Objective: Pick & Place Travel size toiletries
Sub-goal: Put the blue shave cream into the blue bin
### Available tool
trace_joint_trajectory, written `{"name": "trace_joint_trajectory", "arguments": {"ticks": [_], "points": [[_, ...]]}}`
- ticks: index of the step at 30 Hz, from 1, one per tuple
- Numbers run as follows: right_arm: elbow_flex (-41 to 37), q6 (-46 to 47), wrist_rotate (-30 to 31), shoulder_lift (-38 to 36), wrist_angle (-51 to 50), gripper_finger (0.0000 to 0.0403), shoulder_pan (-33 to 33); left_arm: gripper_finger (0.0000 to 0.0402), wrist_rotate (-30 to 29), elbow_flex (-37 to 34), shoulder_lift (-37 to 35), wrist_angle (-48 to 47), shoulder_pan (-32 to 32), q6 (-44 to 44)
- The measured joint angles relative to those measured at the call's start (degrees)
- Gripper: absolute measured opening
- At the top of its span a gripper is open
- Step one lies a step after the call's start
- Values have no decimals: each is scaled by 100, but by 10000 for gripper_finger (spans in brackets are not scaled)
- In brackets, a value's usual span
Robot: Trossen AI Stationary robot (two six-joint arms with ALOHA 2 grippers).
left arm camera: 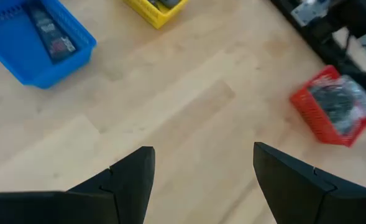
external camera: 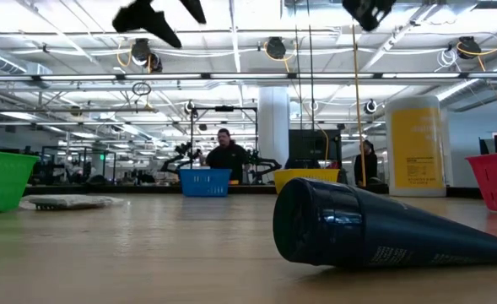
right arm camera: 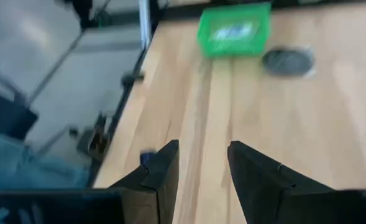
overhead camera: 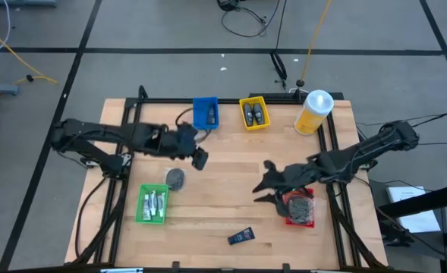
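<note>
overhead, dark tube [overhead camera: 240, 236] lying loose, left gripper [left arm camera: 201, 171] fingers wide apart, right gripper [right arm camera: 202, 163] fingers parted, empty

Yellow bottle [overhead camera: 314, 112], four coloured trays [overhead camera: 206, 114]

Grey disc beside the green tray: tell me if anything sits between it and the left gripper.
Nothing visible does. In the high view the grey disc lies on bare wood just below the open left gripper, with only tabletop between them. The green tray sits off to the other side of the disc, out of the way.
</note>
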Motion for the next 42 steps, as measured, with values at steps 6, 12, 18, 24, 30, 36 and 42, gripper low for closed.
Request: {"name": "trace_joint_trajectory", "arguments": {"ticks": [6,12,18,24,30,36,42], "points": [[-2,-186,-270,650,-272,130,17,269,-529,2,-4,-133,-780,-1048],[-2,-478,-269,1080,-266,130,195,269,-676,2,166,-694,-1338,-1936],[-2,-553,-272,1350,-281,130,306,269,-539,2,489,-681,-1684,-2181],[-11,-456,-252,1437,-292,130,287,269,23,2,782,-657,-1898,-2175],[-11,-508,-252,1436,-154,134,260,269,451,2,959,-676,-2211,-2158],[-11,-664,-254,1437,-132,177,289,269,689,2,962,-686,-2479,-2151],[-11,-1245,-241,1438,-116,237,455,269,711,2,962,-692,-2641,-2129]]}}
